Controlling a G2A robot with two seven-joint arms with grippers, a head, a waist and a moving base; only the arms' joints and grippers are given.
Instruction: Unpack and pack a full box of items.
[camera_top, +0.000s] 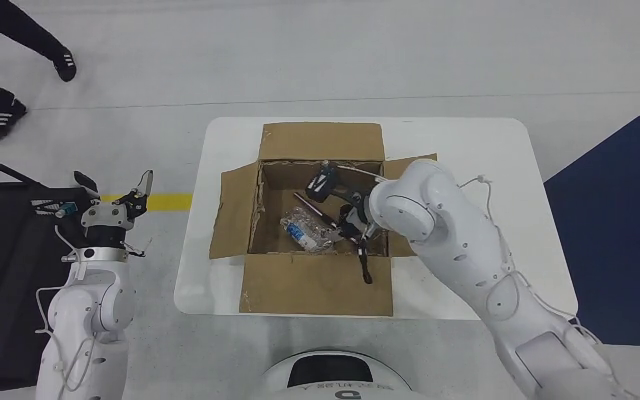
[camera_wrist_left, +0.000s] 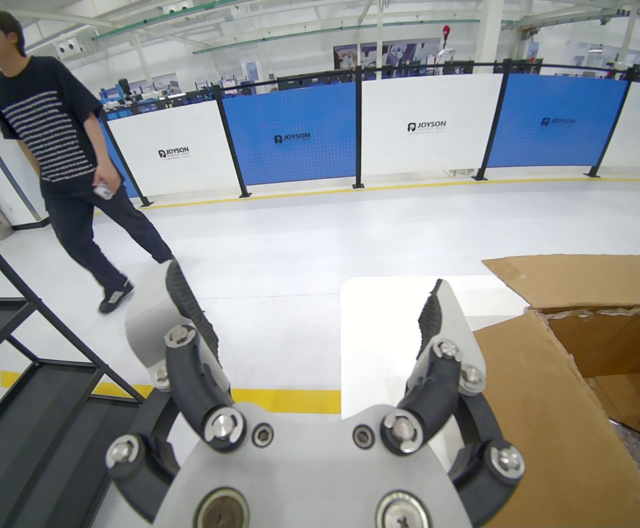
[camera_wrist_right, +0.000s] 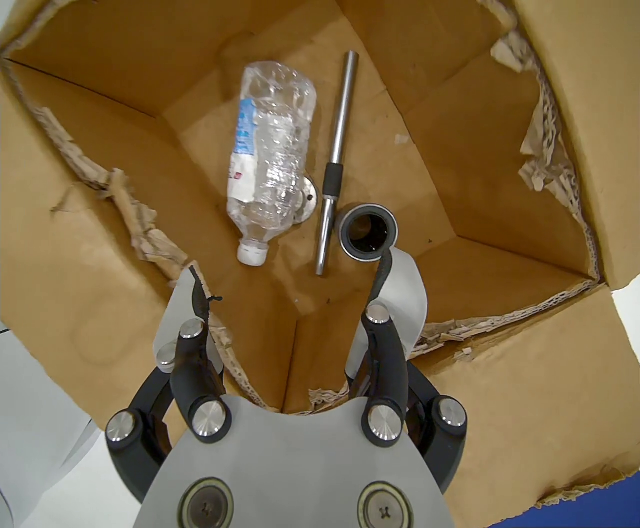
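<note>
One brown cardboard box (camera_top: 315, 285) sits open, flap edges torn ragged.

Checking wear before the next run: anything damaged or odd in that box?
Yes. The box has torn, shredded edges along several flaps. Inside, the plastic bottle lies on its side, dented and crumpled. The metal rod and the ring beside it look intact.

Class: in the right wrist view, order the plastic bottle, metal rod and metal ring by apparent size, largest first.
1. Plastic bottle: covers most area.
2. Metal rod: slightly longer, far thinner.
3. Metal ring: smallest.
</note>
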